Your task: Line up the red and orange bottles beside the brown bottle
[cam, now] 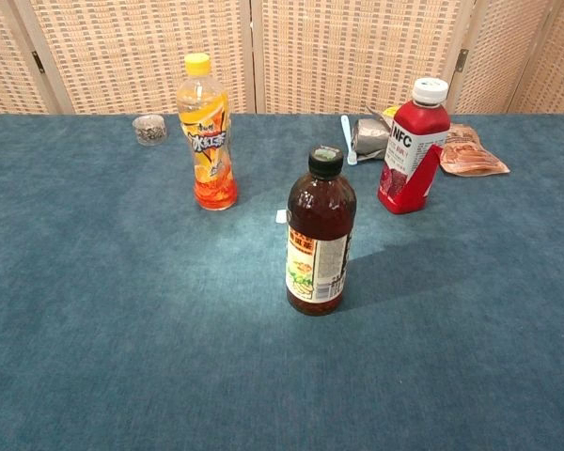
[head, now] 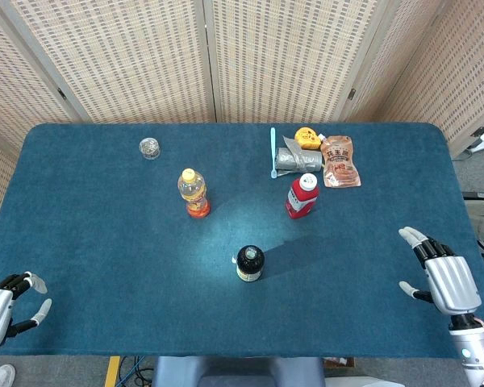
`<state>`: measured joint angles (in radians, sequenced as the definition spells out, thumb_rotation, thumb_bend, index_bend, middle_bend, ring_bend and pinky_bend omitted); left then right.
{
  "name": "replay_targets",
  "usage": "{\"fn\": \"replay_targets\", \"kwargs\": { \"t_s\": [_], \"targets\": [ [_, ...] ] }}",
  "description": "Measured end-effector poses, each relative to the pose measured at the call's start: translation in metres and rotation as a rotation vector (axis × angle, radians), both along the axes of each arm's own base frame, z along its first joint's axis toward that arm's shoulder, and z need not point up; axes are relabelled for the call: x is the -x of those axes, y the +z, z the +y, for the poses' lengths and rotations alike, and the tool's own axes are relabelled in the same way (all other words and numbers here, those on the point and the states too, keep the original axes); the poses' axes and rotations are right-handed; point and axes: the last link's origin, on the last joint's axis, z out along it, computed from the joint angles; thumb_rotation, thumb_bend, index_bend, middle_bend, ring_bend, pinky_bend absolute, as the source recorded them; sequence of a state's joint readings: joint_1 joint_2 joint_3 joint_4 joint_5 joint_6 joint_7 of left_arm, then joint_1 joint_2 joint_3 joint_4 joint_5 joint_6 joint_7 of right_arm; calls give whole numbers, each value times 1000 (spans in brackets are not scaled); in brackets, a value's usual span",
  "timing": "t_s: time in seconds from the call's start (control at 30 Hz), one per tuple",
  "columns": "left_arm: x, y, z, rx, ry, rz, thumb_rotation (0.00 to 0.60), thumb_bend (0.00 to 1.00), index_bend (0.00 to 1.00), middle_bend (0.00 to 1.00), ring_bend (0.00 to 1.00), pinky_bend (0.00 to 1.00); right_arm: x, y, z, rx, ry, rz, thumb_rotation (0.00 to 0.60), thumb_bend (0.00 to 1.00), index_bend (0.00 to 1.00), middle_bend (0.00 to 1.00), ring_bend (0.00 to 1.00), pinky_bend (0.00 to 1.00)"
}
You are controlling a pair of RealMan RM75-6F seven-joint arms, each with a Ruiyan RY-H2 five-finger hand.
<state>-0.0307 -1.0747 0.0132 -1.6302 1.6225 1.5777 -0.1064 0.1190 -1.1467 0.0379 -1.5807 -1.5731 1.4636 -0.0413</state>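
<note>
Task not started. Brown bottle (head: 250, 263) stands upright mid-table near the front edge; orange bottle (head: 194, 193) is further back to its left, red bottle (head: 302, 195) further back to its right, both upright and well apart from it. Left hand (head: 6, 306) sits at the near left corner, partly cut off, apparently empty with fingers apart. Right hand (head: 440, 274) rests at the near right, fingers spread, holding nothing. Next move probably calls for a reach to one bottle, likely the red with the right hand.

A blue-felted table (head: 105, 242) carries the upright brown bottle (head: 250, 263), orange bottle (head: 194, 194) and red bottle (head: 302, 196), a small glass jar (head: 150, 148), and, at the far edge, a snack pouch (head: 340, 161), silver packet (head: 300, 160) and toothbrush (head: 273, 151).
</note>
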Motion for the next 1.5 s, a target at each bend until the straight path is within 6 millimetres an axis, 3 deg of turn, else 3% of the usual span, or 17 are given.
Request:
{"fn": "replay_targets", "kwargs": {
  "t_s": [0.9, 1.1, 1.5],
  "targets": [
    [0, -1, 0, 9, -4, -2, 600, 300, 527, 445, 406, 627, 6, -2, -22, 39, 20, -82, 600, 8, 172, 188, 214, 391],
    [-2, -3, 1, 16, -12, -5, 600, 300, 527, 445, 406, 627, 2, -5, -40, 32, 30, -151, 600, 8, 172, 199, 214, 391],
    [1, 0, 2, 8, 5, -12, 600, 301, 527, 445, 407, 627, -20, -20, -100, 3, 50, -250, 600, 7, 172, 199, 214, 391]
  ]
}}
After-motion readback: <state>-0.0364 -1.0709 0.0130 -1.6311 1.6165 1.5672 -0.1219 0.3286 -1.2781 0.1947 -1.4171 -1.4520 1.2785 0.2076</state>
